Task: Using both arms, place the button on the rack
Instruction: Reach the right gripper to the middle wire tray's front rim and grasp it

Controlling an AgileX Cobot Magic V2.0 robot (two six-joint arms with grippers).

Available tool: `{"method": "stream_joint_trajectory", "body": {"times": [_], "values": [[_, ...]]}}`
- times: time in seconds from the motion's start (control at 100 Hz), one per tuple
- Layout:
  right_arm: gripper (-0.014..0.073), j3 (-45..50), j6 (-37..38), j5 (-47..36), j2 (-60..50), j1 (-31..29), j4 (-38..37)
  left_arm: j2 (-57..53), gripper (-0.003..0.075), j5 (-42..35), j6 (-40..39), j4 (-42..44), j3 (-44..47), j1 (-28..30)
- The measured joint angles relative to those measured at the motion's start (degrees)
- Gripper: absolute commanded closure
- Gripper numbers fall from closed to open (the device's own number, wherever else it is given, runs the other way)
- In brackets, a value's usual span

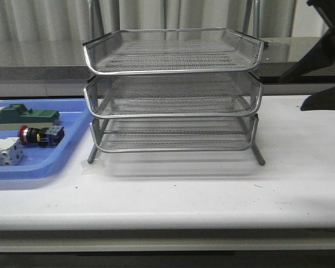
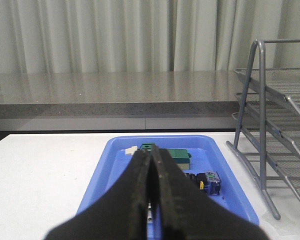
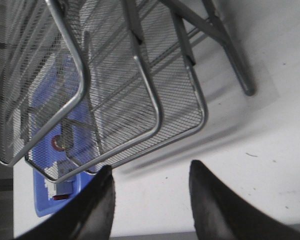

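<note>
Lying half-hidden behind left hand (image 2: 153, 200): button (image 2: 208, 182) in tray (image 2: 97, 182).

A three-tier silver wire-mesh rack (image 1: 173, 95) stands mid-table, while left of it a flat blue plastic tray (image 1: 50, 162) holds a red-headed push-button (image 1: 40, 135) between a green block (image 1: 27, 116) and a white-grey block (image 1: 4, 152).
</note>
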Motion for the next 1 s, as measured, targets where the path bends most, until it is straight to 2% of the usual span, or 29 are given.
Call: {"method": "stream_joint_trajectory", "body": {"times": [0.08,0.19,0.81,0.9,1.0], "values": [[0.0235,-0.7,-6.9,1.9,3.0,0.0,4.4,0.0,0.0741,0.0,0.0,0.0,0.0,0.0],[0.0235,-2.1,-9.9,3.6,7.2,0.0,6.5,0.0,0.0741,0.0,0.0,0.0,0.0,0.0],[0.0237,-12.3,-11.6,9.8,22.2,0.0,7.0,0.0,0.0741,0.0,0.0,0.0,0.0,0.0],[0.0297,-12.3,-11.6,10.0,22.9,0.0,7.0,0.0,0.0741,0.0,0.0,0.0,0.0,0.0],[0.0433,-12.3,-11.6,10.1,23.1,0.0,7.0,0.0,0.0741,0.0,0.0,0.0,0.0,0.0]]}}
